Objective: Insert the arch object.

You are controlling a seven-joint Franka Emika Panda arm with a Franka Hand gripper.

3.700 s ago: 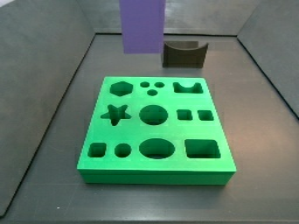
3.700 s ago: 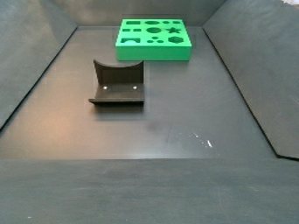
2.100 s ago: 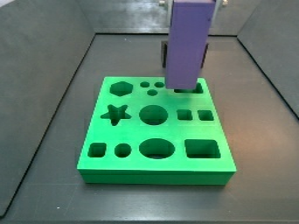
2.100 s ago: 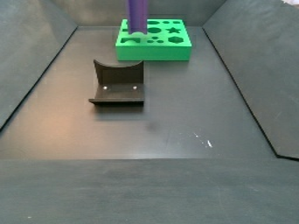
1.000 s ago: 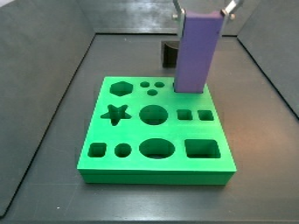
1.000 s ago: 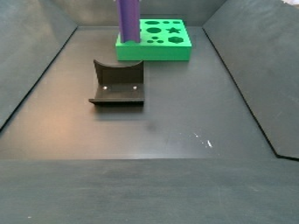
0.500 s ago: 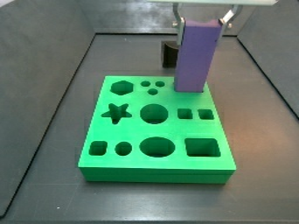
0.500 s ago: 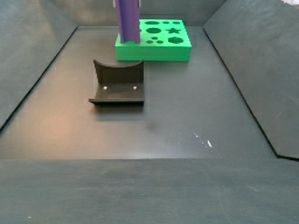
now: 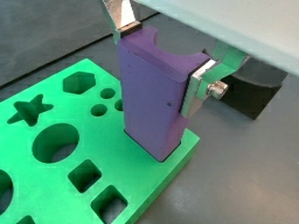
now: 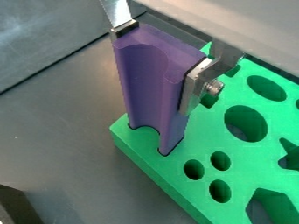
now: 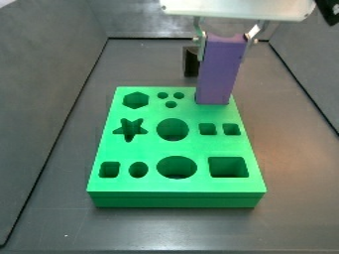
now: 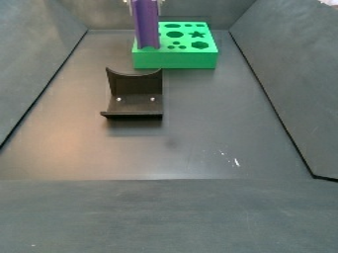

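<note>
My gripper (image 9: 162, 54) is shut on the arch object (image 9: 155, 101), a tall violet block held upright by its top, one silver finger (image 9: 200, 81) on each side. Its lower end stands in the arch-shaped hole at a corner of the green board (image 9: 47, 153). Both wrist views show this; the curved cut in the block's foot shows in a wrist view (image 10: 156, 87). In a side view the gripper (image 11: 227, 36) is right above the board (image 11: 146, 149) with the block (image 11: 219, 71) under it. In the side view from farther off, the block (image 12: 142, 20) stands at the board's (image 12: 185, 54) near corner.
The dark fixture (image 12: 132, 94) stands on the floor in front of the board, and shows behind the block in a side view (image 11: 193, 62) and in a wrist view (image 9: 257, 92). The board has star, hexagon, round and square holes. Grey walls surround the floor.
The gripper has come down with the violet block. The block's top is lower and its foot has come to the arch hole, so it has sunk into the board.
</note>
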